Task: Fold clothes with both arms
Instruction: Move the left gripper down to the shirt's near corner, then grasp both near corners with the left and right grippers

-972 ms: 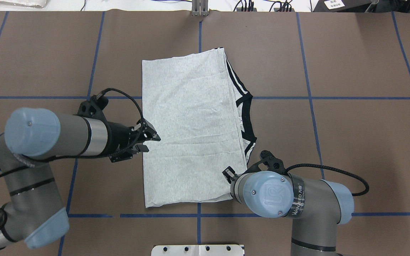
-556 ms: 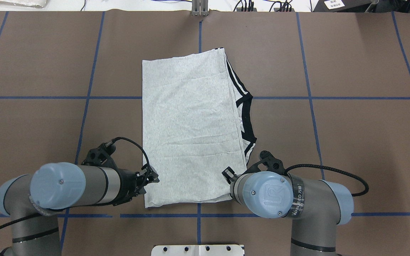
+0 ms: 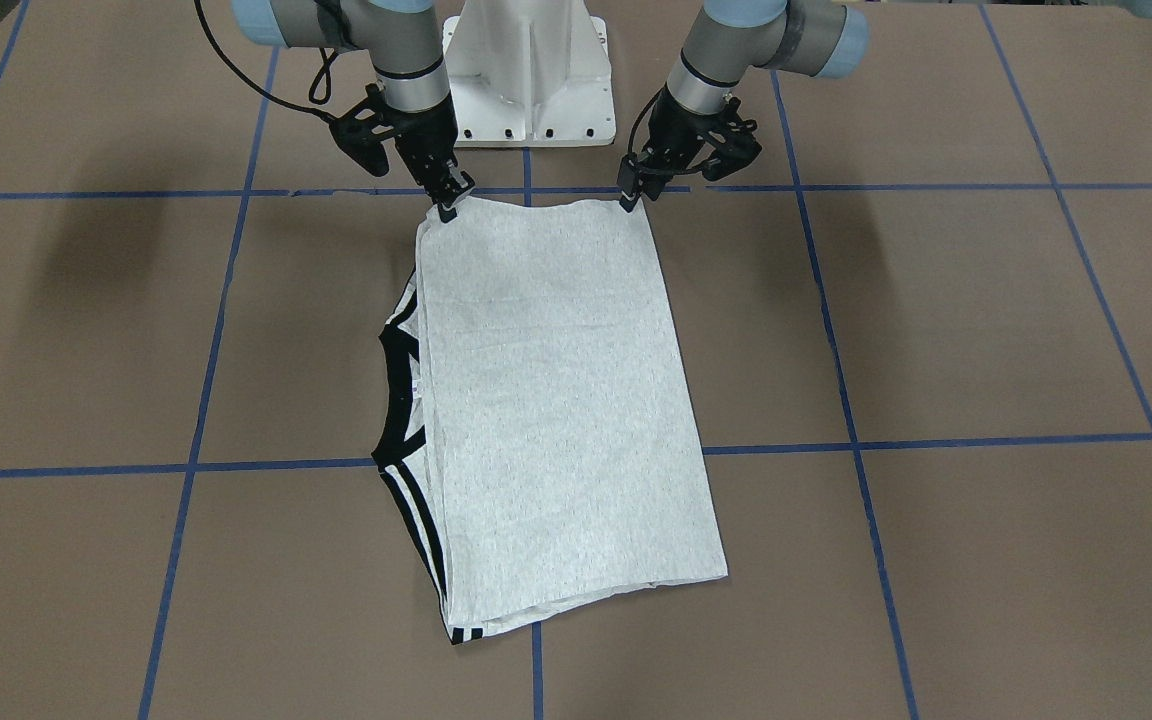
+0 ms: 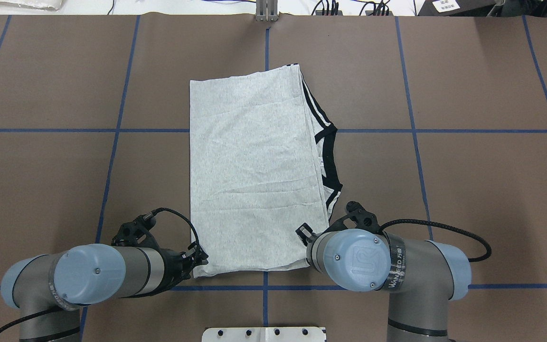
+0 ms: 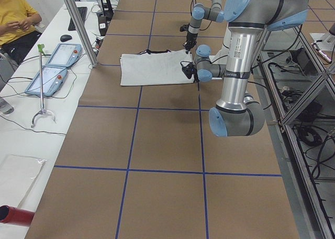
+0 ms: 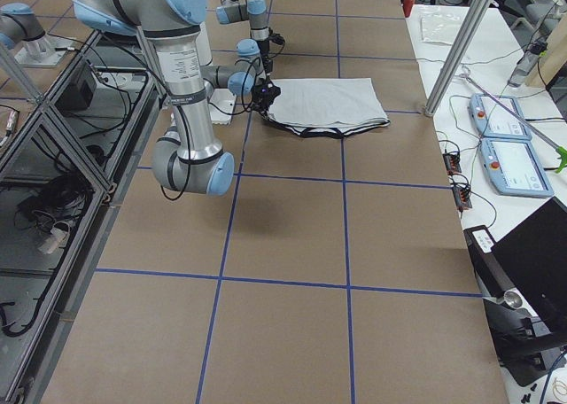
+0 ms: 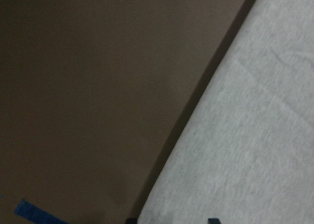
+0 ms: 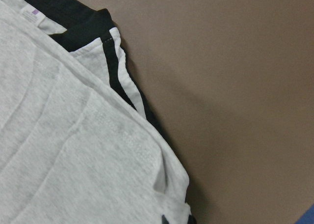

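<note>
T-shirt (image 4: 254,175), folded into 1 long strip, is laid at the middle of the table (image 4: 444,190). Its 2 corners nearest the robot are being taken: the right gripper (image 3: 448,206) seems clamped on 1, and the left gripper (image 3: 627,200) is held apart around the other. Closing, then a joint lift, is called for.

Left fingers (image 3: 627,190) and right fingers (image 3: 447,201) sit at the robot-side corners of the T-shirt (image 4: 254,175) on the table (image 4: 468,190).

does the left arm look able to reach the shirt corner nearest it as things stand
Probably yes: the left end effector sits open right at that corner of the T-shirt, and nothing lies between them.
</note>
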You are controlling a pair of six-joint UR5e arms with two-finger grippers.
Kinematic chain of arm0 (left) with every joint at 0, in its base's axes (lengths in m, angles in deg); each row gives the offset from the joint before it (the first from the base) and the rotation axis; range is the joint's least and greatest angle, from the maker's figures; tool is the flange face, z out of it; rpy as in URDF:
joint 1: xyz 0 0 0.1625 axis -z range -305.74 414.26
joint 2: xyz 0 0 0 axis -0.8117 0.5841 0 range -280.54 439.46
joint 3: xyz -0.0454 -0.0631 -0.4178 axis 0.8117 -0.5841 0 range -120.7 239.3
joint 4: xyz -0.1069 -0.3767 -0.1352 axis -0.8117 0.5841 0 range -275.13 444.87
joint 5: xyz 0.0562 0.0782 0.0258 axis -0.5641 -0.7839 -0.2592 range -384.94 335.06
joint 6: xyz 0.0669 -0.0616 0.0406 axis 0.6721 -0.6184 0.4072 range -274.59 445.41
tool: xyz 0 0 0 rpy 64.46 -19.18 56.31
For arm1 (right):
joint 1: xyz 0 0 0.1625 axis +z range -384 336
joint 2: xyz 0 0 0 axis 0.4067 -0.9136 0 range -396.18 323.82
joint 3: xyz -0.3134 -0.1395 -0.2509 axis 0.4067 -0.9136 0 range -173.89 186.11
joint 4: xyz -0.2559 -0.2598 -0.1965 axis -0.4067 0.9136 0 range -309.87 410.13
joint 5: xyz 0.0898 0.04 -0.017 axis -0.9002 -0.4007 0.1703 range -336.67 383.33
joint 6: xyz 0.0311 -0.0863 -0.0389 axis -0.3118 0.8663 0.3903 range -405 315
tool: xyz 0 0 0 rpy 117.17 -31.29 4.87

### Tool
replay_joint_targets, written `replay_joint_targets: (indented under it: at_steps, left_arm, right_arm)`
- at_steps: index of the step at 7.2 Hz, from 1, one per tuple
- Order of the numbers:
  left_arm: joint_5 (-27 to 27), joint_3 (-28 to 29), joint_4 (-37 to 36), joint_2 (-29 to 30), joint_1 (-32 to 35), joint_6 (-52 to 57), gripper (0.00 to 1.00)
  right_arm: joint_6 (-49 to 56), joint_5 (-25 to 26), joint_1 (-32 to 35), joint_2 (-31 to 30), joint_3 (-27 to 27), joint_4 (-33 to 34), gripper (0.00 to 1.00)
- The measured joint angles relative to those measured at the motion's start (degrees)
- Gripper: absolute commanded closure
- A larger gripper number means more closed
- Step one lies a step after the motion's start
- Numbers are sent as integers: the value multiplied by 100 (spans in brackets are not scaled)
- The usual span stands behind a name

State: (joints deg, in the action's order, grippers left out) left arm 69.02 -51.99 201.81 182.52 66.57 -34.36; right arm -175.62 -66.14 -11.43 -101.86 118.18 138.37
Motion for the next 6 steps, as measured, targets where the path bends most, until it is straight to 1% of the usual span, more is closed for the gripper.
replay_joint_targets:
  at_steps: [1,3,4,5,6]
  left_arm:
    - [-3,29,-3,-3,-14,-5,52]
    - [-8,82,-5,-4,-58,-31,66]
    - [-9,97,-5,0,-107,-86,77]
    - [-9,106,-5,3,-138,-133,100]
    - [-12,109,-5,6,-151,-156,100]
  right_arm:
    - [1,0,0,2,0,0,100]
    - [2,0,0,3,0,0,100]
    - [0,0,0,3,4,2,100]
    - [-4,0,0,2,7,6,100]
    - [-4,0,0,1,8,7,100]
